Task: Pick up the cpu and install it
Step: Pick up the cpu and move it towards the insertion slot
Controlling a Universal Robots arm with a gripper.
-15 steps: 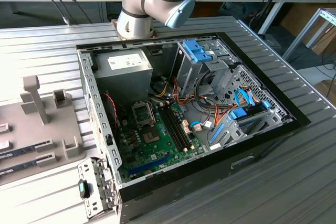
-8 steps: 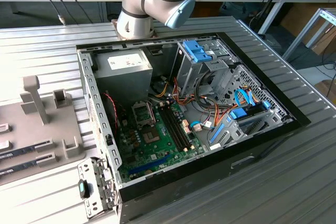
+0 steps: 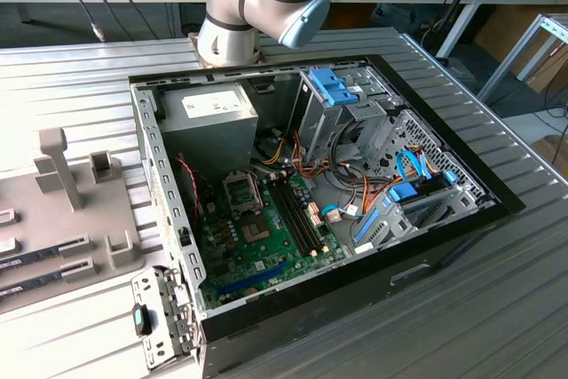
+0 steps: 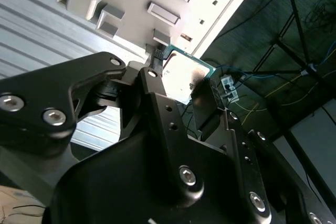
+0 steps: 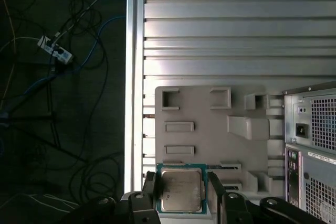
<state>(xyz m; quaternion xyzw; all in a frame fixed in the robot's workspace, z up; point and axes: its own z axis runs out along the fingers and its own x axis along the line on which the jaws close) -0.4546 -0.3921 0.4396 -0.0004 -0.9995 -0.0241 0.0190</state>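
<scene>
Logging the pick as done, I judge: claw [image 5: 182, 194] clamps the cpu [image 5: 181, 187] by two edges over the fixture tray [image 5: 210, 129]; install calls for squaring it over the socket [image 3: 241, 191].

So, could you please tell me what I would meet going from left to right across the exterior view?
Grey parts tray → grey power supply box → drive cage with the blue handle.

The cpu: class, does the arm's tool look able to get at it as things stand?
Probably yes: in the first wrist view the tool flanks the cpu at the grey tray, and nothing lies across its metal top.
</scene>
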